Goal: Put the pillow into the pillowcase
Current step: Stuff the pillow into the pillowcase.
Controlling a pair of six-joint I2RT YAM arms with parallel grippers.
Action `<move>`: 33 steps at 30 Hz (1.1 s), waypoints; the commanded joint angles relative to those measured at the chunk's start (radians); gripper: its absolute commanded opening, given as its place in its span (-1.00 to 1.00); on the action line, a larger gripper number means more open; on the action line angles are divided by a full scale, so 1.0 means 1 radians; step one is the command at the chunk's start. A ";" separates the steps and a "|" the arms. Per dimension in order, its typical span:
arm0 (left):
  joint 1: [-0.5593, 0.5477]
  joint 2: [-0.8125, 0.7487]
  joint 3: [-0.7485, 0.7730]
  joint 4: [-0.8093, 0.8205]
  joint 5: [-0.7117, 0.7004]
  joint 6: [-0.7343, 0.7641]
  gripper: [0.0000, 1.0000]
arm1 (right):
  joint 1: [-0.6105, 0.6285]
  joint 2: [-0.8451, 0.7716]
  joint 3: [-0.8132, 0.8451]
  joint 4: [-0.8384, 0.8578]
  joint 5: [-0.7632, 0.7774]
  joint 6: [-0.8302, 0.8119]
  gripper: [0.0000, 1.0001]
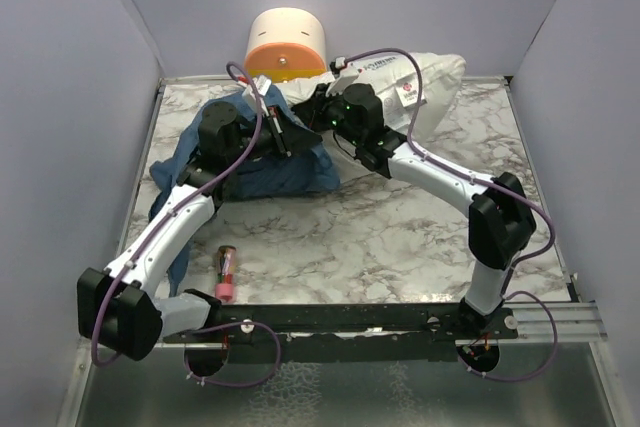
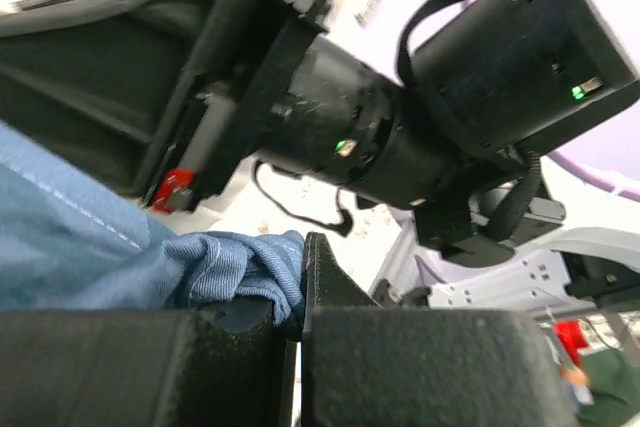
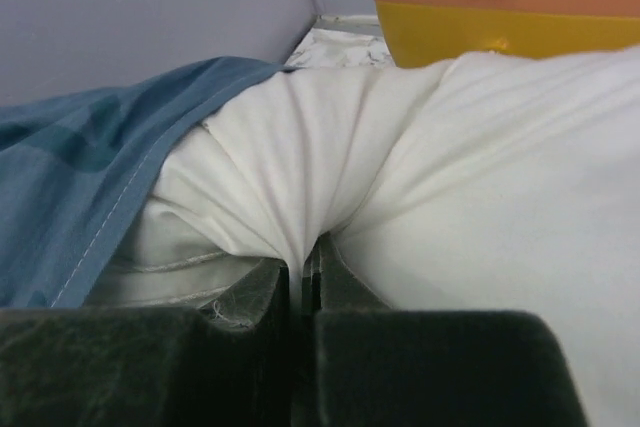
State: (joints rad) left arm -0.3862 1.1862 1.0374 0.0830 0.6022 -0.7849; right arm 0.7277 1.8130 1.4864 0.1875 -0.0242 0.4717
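Pinching the pillowcase (image 2: 110, 257) edge in my tightly closed left claw (image 2: 301, 282), I judge I'm holding its mouth open for stuffing; the blue cloth lies bunched at the left rear. My right claw (image 3: 304, 269), also clamped, grips a fold of the plump white pillow (image 3: 480, 207) at the back right, blue edge draped over it.

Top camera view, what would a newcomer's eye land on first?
Both arms meet at the far side of the table: the left gripper pinches a bunched edge of the blue pillowcase, and the right gripper pinches a fold of the white pillow. Behind them sits a cream-and-orange cylinder.
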 commanded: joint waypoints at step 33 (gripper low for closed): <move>0.171 0.117 0.287 0.061 0.157 -0.288 -1.00 | 0.035 -0.360 0.018 -0.120 -0.161 -0.199 -0.98</move>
State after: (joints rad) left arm -0.2333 1.2755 1.4460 0.0723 0.8467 -1.0321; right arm 0.7334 1.5089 1.4727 0.0261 -0.1959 0.2344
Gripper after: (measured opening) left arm 0.020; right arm 0.037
